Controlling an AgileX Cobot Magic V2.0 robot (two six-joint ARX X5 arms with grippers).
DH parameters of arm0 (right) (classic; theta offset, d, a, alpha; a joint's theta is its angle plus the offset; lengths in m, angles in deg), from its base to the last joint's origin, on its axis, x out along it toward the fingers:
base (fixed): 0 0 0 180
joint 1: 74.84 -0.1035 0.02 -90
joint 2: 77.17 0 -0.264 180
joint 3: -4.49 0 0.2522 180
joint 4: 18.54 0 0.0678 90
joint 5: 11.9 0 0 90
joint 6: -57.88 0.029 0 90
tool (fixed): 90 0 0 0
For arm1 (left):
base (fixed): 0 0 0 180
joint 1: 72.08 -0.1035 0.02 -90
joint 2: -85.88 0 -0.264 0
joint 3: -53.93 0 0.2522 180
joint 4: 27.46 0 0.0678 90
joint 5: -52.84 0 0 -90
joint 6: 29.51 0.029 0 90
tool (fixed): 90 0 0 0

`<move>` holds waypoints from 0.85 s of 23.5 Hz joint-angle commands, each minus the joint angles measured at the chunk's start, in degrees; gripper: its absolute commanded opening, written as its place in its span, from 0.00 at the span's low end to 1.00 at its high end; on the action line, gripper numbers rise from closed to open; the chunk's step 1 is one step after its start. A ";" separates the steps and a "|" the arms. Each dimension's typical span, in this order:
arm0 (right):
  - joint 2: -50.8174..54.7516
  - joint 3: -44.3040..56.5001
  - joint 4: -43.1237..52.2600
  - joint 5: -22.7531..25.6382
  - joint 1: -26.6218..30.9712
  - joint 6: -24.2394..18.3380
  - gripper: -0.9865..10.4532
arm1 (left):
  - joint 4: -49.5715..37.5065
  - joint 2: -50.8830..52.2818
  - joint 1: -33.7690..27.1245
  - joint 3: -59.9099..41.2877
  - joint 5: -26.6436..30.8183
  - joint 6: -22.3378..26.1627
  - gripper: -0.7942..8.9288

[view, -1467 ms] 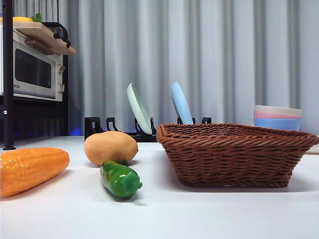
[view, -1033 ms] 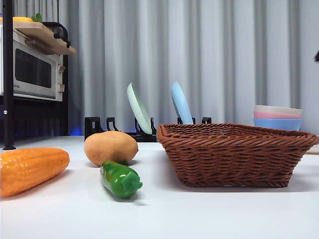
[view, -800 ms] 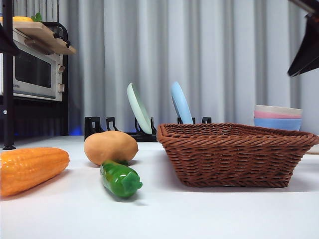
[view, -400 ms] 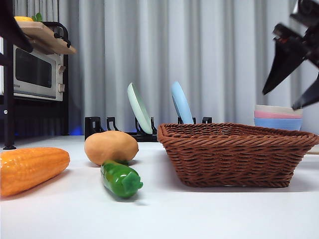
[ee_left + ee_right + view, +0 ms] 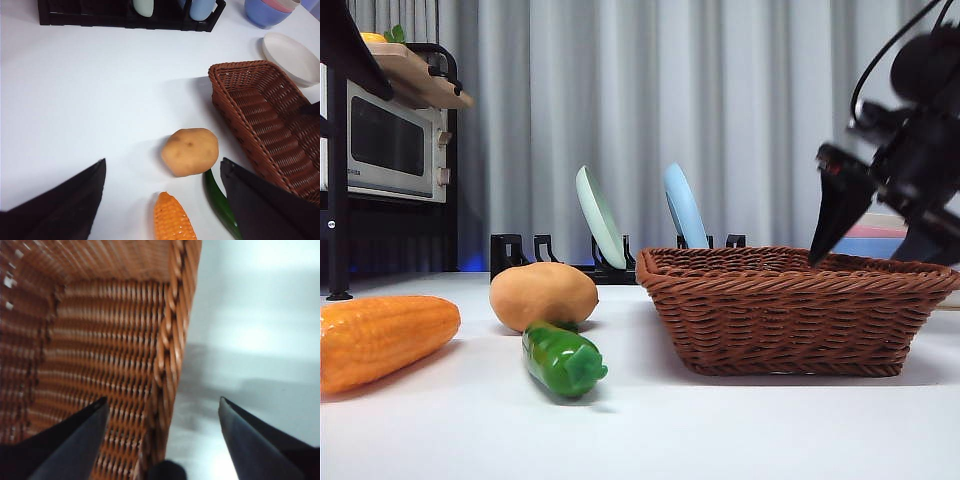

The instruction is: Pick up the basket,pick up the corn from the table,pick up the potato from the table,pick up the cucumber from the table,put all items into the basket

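Note:
The brown wicker basket (image 5: 790, 320) stands on the white table (image 5: 720, 430) at the right. My right gripper (image 5: 860, 258) is open and hangs just above the basket's right rim; in the right wrist view its jaws straddle that rim (image 5: 172, 340), one over the inside, one over the table. The potato (image 5: 542, 295), the green cucumber (image 5: 563, 358) in front of it and the corn (image 5: 380, 340) at the far left lie on the table. My left gripper (image 5: 162, 161) is open and high above the potato (image 5: 190, 151), corn (image 5: 172, 220) and cucumber (image 5: 220, 205).
A black dish rack (image 5: 520, 255) with a green plate (image 5: 598, 215) and a blue plate (image 5: 683, 208) stands behind. A microwave (image 5: 385, 140) on a shelf is at far left. Stacked bowls (image 5: 265, 10) and a white plate (image 5: 292, 52) sit beyond the basket.
My right gripper has come down from the top right corner to the basket's right rim. A black arm tip has appeared at the top left corner. The vegetables and basket have not moved.

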 commanded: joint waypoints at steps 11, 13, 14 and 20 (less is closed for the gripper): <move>4.33 -0.61 -0.46 -0.02 0.83 1.27 0.08 | 15.06 -15.54 8.39 16.17 0.50 18.53 0.54; 6.91 -0.61 -0.63 -0.07 1.42 1.27 0.08 | 19.47 -22.29 12.20 22.64 3.76 23.47 0.54; 8.39 -0.61 -0.92 -0.07 1.81 1.25 0.08 | 20.52 -25.70 14.45 25.40 5.60 25.70 0.54; 15.26 -0.61 -3.48 -0.09 5.46 1.25 0.08 | 20.59 -39.89 24.26 31.04 18.69 32.41 0.60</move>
